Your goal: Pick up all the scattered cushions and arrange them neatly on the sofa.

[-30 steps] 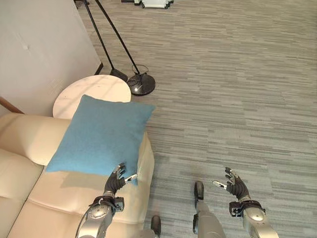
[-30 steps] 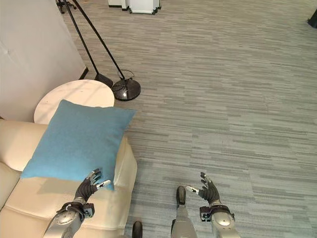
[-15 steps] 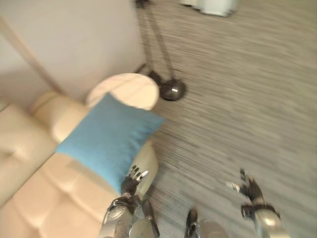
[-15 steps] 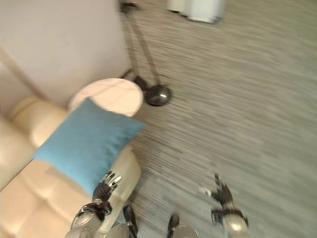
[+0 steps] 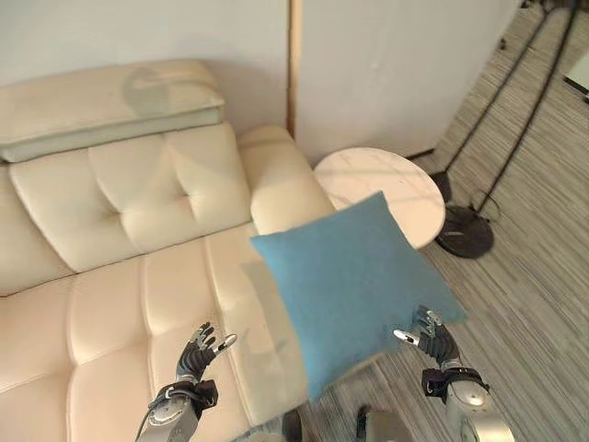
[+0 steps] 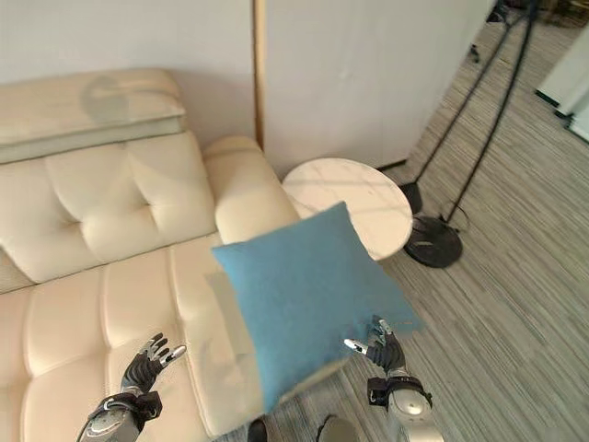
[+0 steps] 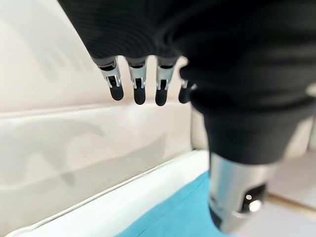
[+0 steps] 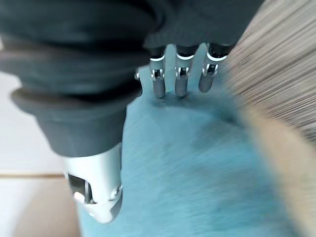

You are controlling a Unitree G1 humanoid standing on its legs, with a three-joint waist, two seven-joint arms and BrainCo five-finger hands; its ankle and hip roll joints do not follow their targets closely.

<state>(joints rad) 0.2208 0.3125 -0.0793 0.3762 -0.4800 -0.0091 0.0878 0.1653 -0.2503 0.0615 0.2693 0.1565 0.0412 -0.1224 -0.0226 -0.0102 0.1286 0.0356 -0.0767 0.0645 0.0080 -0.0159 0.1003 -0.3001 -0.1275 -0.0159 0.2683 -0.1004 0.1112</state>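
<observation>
Blue cushion (image 5: 354,290) sits tilted on the cream sofa (image 5: 120,267), propped over the sofa's armrest (image 5: 281,180) end, one corner hanging out past the seat edge over the striped grey floor (image 5: 543,276). It's the one cushion I can see. Round white side table (image 5: 377,189) just beside the armrest, partly behind the cushion's upper corner. Floor lamp base (image 5: 467,231) on the floor near the table, thin dark poles rising from it toward the top right.

My left hand (image 5: 198,348) is low over the sofa seat, fingers spread and relaxed, holding nothing, apart from the cushion. In the left wrist view my fingers (image 7: 137,86) hang straight in a row with the sofa's cream seat past them and a bit of blue cushion at the bottom.

My right hand (image 6: 379,343) is at the cushion's lower right corner, fingers spread loose, thumb out, not curled round the fabric. Cannot tell if the tips touch the cushion or just hover in front of it. In the right wrist view my fingers (image 8: 180,79) are straight, blue fabric right past them and floor off to one side.

Sofa back cushion tufted, long cream headrest pad (image 5: 106,106) along the top against the white wall (image 5: 386,64).
</observation>
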